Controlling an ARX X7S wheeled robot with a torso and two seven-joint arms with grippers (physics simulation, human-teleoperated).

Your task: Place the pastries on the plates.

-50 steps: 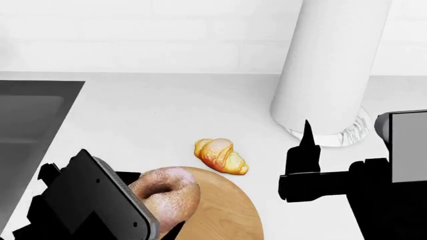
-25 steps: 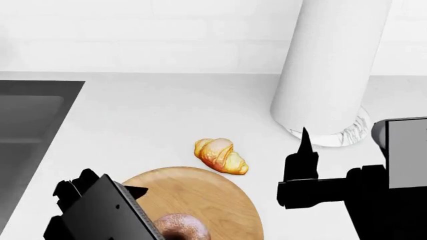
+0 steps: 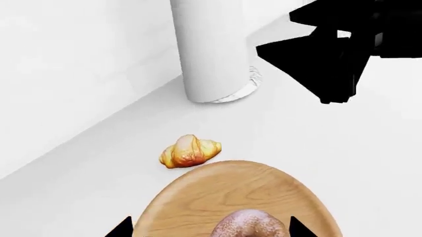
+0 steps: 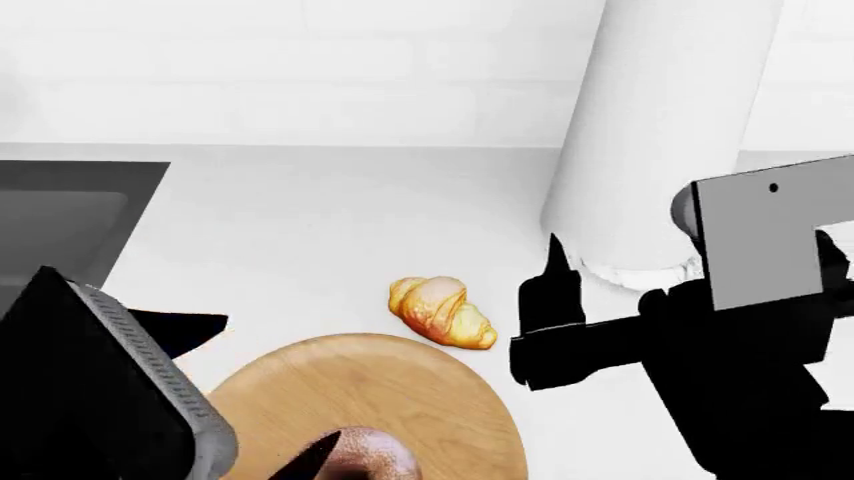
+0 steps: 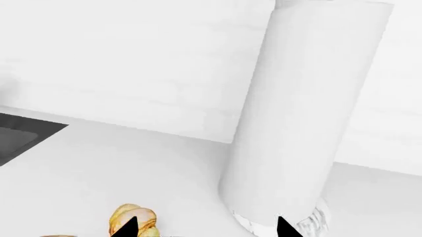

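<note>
You had a golden-orange croissant (image 4: 442, 312), ridged with paler yellow bands, lying on a plain white counter (image 4: 320, 220). The doughnut (image 3: 250, 226) was pinkish-brown and finely speckled. The plate (image 3: 218, 192) under it was light tan wood with visible grain lines. The tall cylinder (image 5: 307, 108) was white, its base (image 3: 247, 84) marbled grey and white. The sink (image 4: 60, 225) was dark grey. Both arms looked black, with flat grey panels.

Wood plate (image 4: 427, 400): light tan, visible grain, matt. Croissant (image 4: 442, 311): glossy golden, ridged. Doughnut (image 3: 250, 226): speckled, rough-ish. Cylinder (image 4: 654, 140): matt white, marbled base (image 3: 249, 81). Counter (image 4: 320, 220): smooth white.
</note>
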